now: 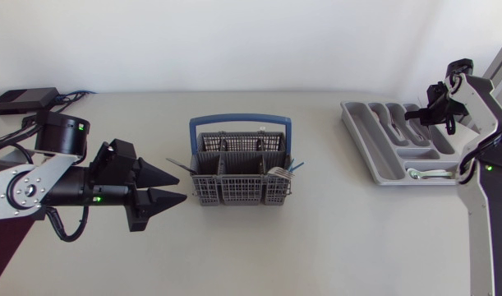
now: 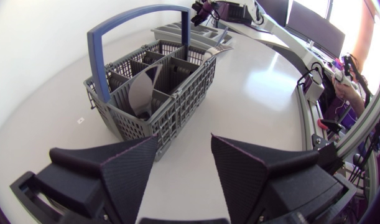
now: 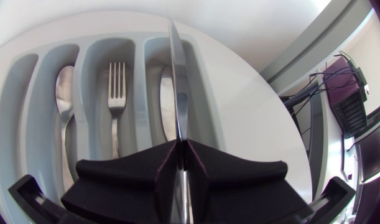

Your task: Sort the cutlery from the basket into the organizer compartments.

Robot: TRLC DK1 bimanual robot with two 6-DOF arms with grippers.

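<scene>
- Grey basket (image 1: 238,177) with a blue handle stands mid-worktop (image 1: 316,247); left claw (image 1: 172,187) just beside it, fingers apart; right claw (image 1: 435,107) over the organizer (image 1: 367,152).
- Left wrist: basket just ahead of the parted fingers.
- Right wrist: right claw clamped on a knife (image 3: 177,81) above the compartment holding a second knife (image 3: 166,102); fork (image 3: 116,93) and spoon (image 3: 64,99) lie in neighbouring compartments.

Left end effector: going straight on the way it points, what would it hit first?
Most likely the cutlery basket, at its near side wall; the left end effector points straight at it.
</scene>
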